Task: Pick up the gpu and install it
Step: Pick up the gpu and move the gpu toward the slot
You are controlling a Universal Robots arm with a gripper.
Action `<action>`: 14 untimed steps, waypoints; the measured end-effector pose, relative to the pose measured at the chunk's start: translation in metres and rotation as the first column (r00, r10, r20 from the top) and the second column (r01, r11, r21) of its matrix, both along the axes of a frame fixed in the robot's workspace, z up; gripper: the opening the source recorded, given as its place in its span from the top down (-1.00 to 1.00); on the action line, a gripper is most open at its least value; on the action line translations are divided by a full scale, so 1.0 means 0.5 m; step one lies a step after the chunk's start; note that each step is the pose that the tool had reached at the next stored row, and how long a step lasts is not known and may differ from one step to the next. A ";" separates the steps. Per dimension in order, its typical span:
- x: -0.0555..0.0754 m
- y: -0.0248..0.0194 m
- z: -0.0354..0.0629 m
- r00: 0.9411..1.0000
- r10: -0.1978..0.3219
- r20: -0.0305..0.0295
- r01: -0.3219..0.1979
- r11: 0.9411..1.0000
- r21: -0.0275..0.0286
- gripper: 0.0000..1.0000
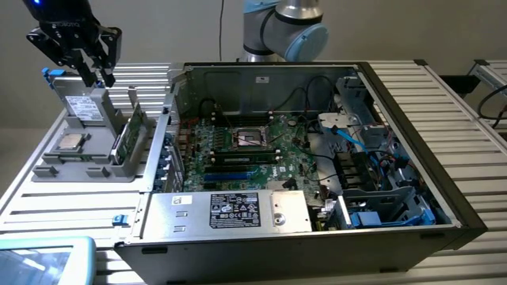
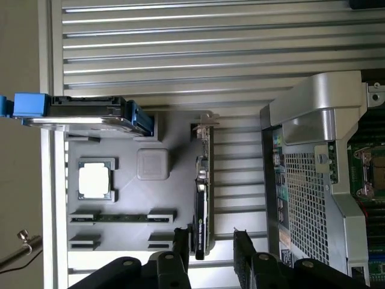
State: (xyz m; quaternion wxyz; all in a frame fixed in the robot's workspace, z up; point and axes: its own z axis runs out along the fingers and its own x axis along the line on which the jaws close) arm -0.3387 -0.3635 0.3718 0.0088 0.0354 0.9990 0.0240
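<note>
The gpu point(image 1: 129, 133) stands on edge in the grey holder point(image 1: 79, 167) at the exterior view's left, beside the open computer case point(image 1: 396, 234). From above it shows as a thin dark card point(image 2: 203, 198) with a silver bracket at one end. My gripper point(image 1: 97, 77) hangs in the air above the holder's right side, by the gpu, clear of every part. In the wrist view its two black fingers point(image 2: 180, 241) stand apart with nothing between them, and my gripper point(image 2: 210, 244) looks down roughly in line with the card's near end.
The holder also carries a silver drive with blue tabs point(image 2: 84, 111), a processor chip point(image 2: 95, 179) and a memory stick point(image 2: 123, 218). The case holds the motherboard point(image 1: 246, 145) and cables. A slatted metal table point(image 1: 467, 124) lies under everything. A screen device point(image 1: 40, 258) sits at the front corner.
</note>
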 end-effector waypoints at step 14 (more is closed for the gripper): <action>0.000 0.0000 -0.002 1.000 0.000 0.000 0.000 1.000 0.001 0.12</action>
